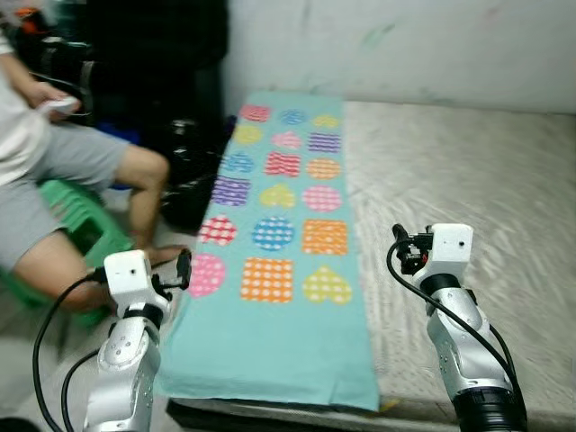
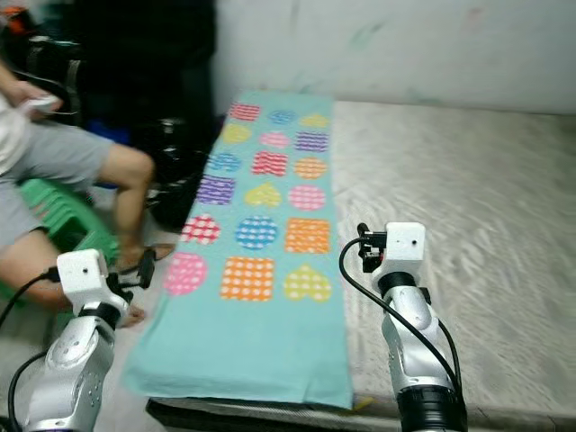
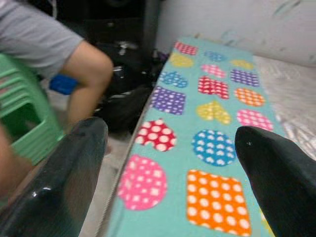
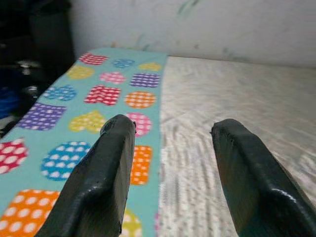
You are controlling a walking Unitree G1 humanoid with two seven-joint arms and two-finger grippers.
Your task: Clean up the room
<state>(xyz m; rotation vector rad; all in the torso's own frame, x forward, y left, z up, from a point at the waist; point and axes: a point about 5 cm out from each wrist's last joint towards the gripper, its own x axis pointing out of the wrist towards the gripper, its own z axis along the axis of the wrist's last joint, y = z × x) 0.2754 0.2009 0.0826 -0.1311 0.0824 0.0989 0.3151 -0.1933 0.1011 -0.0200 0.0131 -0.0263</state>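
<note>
A long teal cloth [image 1: 274, 270] printed with coloured dotted hearts, circles and squares lies flat along the left side of a beige mattress [image 1: 468, 171]. My left gripper [image 3: 173, 163] hovers open over the cloth's left edge near the front. My right gripper [image 4: 170, 168] hangs open above the line where the cloth's right edge meets the bare mattress. Neither holds anything.
A person [image 1: 63, 180] in grey shorts sits on a green stool [image 1: 76, 220] close to the left of the mattress, holding a white object. Dark bags [image 1: 184, 171] stand between the person and the mattress. A pale wall [image 1: 405, 45] runs behind.
</note>
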